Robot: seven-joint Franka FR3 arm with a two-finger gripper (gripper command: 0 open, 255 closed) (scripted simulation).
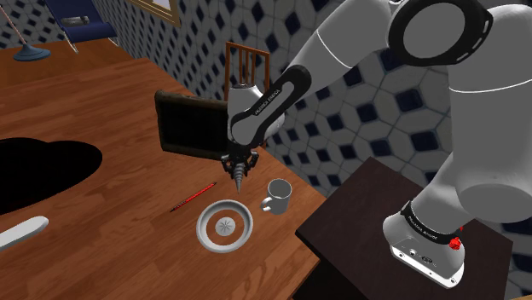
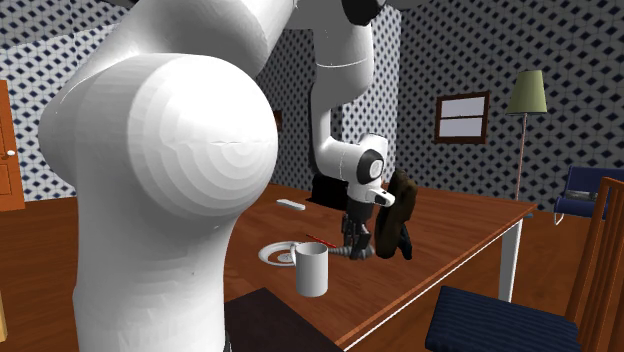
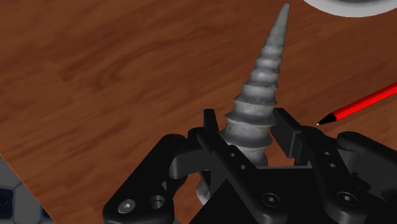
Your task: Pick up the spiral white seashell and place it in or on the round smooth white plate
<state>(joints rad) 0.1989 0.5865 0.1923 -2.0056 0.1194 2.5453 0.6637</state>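
1. One gripper (image 1: 238, 167) is clamped on the grey spiral seashell (image 1: 239, 178), tip sideways over the wooden surface (image 1: 102, 247).
2. Shoulder view, around the shell: plate (image 1: 205, 227) at 6 o'clock, mug (image 1: 278, 195) at 4, red pencil (image 1: 193, 196) at 8, dark boxy object (image 1: 192, 128) at 10.

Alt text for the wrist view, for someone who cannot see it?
A black pincer clasps the wide end of a pale grey spiral seashell, whose tip points away over a wooden table. A red pencil lies beside it, and the rim of a white plate shows beyond the tip.
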